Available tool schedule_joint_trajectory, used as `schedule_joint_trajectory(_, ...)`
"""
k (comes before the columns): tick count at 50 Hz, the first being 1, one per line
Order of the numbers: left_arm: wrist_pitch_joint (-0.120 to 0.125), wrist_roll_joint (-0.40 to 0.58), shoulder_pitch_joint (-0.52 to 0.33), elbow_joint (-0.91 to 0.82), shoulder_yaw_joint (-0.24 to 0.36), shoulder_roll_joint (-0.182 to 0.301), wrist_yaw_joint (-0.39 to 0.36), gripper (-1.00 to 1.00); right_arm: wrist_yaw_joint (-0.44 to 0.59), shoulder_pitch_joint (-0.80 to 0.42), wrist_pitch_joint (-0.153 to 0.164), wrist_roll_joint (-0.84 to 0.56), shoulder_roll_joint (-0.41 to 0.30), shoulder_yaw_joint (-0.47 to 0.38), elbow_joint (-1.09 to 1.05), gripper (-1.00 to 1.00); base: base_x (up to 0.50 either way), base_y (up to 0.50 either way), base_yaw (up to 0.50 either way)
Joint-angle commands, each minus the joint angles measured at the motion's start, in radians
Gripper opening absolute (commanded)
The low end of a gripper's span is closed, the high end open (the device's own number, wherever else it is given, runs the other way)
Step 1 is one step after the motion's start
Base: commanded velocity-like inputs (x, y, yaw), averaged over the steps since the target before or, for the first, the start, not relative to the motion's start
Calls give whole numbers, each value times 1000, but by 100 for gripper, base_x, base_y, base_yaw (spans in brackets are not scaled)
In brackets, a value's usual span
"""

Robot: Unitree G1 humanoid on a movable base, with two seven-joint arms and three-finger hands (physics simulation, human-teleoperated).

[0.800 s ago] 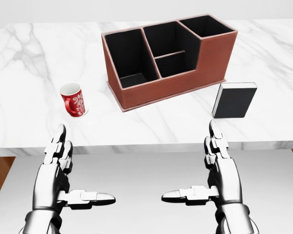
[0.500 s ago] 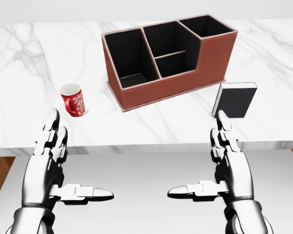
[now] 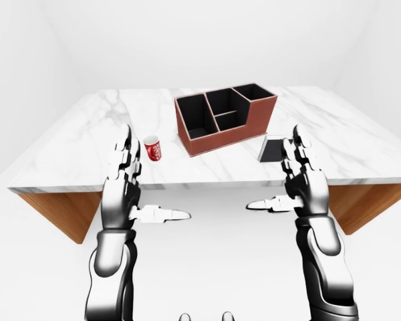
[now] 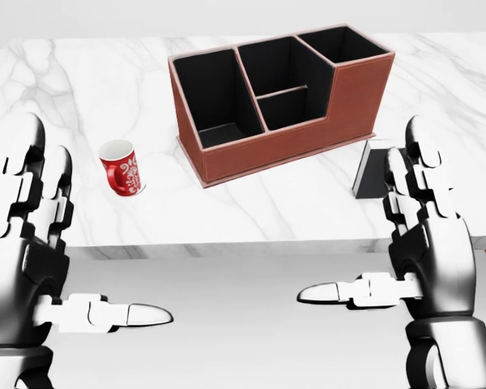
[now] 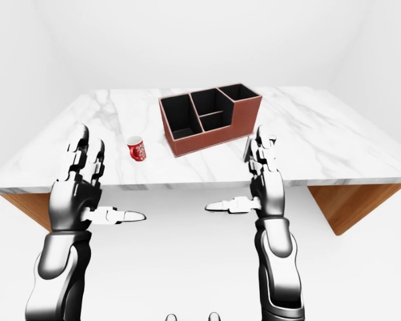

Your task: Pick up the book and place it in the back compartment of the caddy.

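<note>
Left-eye view: both arms are raised, forearms near upright, palms turned toward each other. The left hand has its fingers straight up and spread, thumb pointing to 3 o'clock. The right hand mirrors it, fingers up and spread, thumb pointing to 9 o'clock; neither grasps anything. The book stands on the marble table, just at 8 o'clock from the right hand's fingertips, partly hidden by them. The caddy sits at 10 o'clock from the book, and the red mug at 3 o'clock from the left hand's fingertips.

Head view: the left hand fills the lower left edge, fingers pointing to 12 o'clock, thumb stretched to 3 o'clock. The right hand stands at the lower right, its fingers overlapping the book, of which only the left strip shows. Whether they touch it cannot be told. Compared with half a second ago, both hands have risen and look much larger; then the right fingertips reached only the book's lower edge, with the whole cover visible.

Right-eye view: the same pose; the right hand hides almost all of the book, and the caddy lies at 11 o'clock from it.
</note>
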Motion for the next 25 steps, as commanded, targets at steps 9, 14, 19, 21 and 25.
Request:
schedule_joint_trajectory(9,0,0,4,-80,15,1,-12,100,12,-17,0,88,-13,-48,-142,100,48,0,0)
schedule_joint_trajectory(14,0,2,5,-78,15,0,-12,100,9,-16,0,86,-15,-46,-145,100,50,0,0)
schedule_joint_trajectory(19,0,5,4,-75,12,0,-12,100,10,-14,0,82,-15,-44,-149,100,50,0,0)
schedule_joint_trajectory(21,0,5,4,-77,12,0,-12,100,11,-13,0,82,-14,-44,-148,100,50,0,0)
schedule_joint_trajectory(25,0,6,5,-76,12,0,-12,100,12,-12,0,80,-14,-44,-148,100,50,0,0)
